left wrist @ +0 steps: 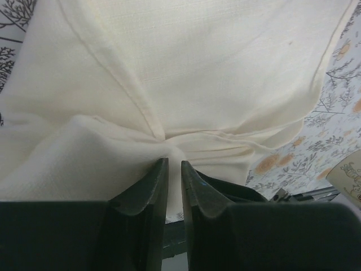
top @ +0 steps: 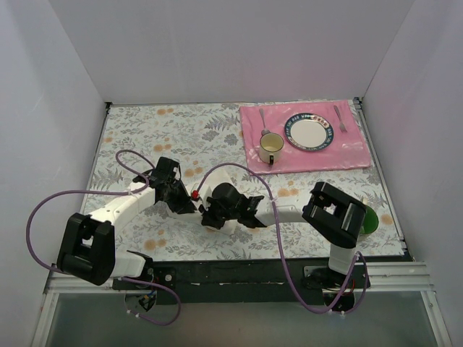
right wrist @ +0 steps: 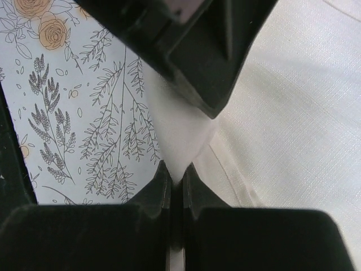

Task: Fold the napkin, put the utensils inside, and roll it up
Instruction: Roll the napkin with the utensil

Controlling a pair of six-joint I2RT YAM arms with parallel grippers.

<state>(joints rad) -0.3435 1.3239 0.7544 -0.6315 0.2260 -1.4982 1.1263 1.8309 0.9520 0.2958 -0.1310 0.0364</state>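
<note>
Napkin (left wrist: 197, 68), off-white woven cloth, bunched creases

Location type: robotics laboratory test cell with a staged dining layout.

Indicators:
- Plain white panel walls (top: 217, 50) enclose the table (top: 181, 130) on three sides.
- The left arm (top: 116, 210) and right arm (top: 289, 215) are mounted on a black base plate (top: 239, 271) at the near edge.
- Purple cables (top: 51, 199) run exposed.
- Domestic props: floral-print table covering, pink placemat (top: 347, 155), plate (top: 311, 134), mug (top: 270, 148), fork (top: 340, 119), spoon (top: 264, 119), off-white napkin (left wrist: 197, 56).
</note>
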